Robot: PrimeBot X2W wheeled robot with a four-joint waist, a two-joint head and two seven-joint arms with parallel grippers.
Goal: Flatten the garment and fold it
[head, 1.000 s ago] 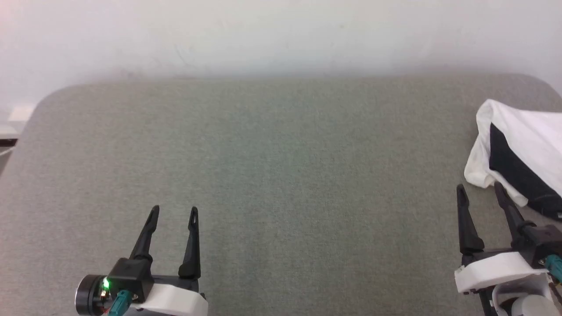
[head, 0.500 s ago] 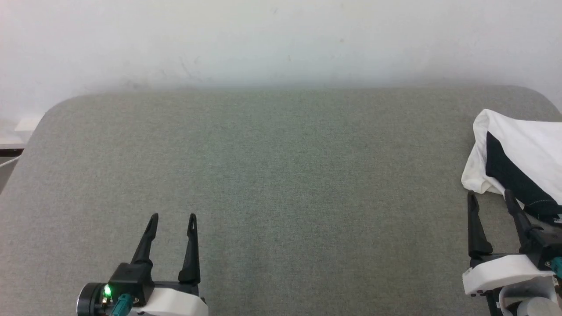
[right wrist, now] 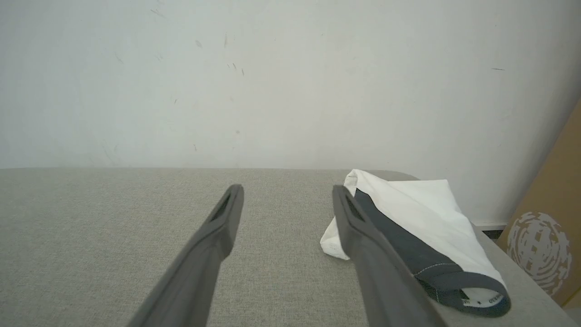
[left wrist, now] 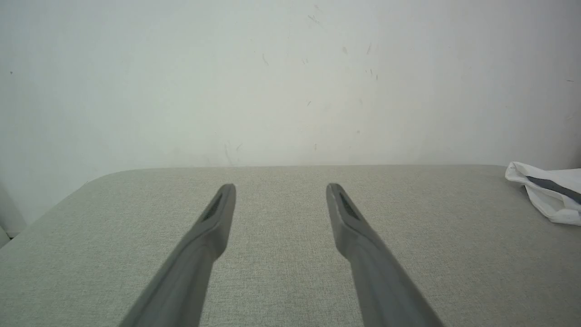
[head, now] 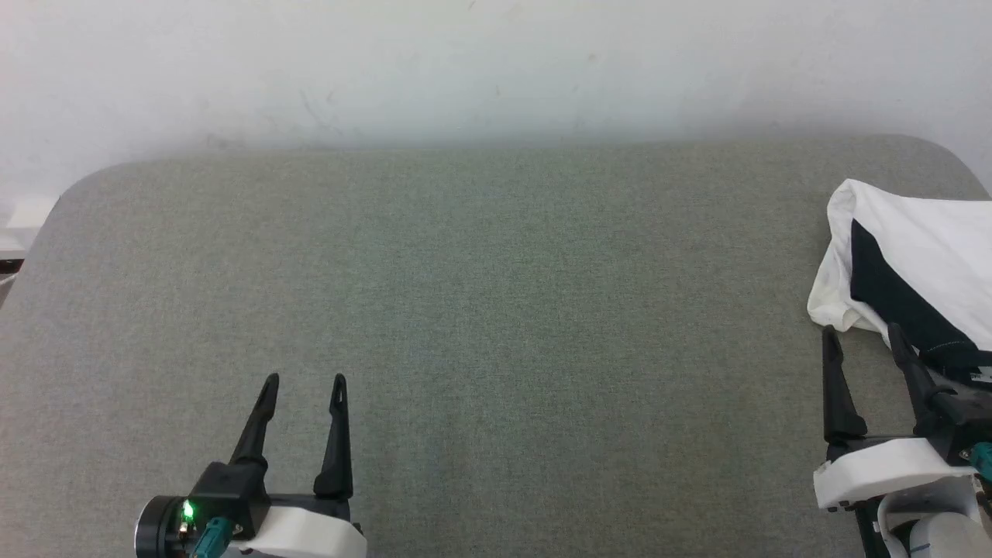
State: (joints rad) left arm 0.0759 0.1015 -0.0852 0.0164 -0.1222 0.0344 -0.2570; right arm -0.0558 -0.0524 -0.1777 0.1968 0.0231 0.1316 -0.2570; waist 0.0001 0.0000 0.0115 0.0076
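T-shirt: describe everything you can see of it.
The T-shirt is soft white cloth with a black panel and a black collar holding a lettered white tape. It lies crumpled in a loose heap, not flattened, at the right edge of the grey padded table, partly cut off in the head view. The open right gripper points at its near edge; contact cannot be told.

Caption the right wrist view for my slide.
Open right end effector beside the bunched garment on a grey padded table.
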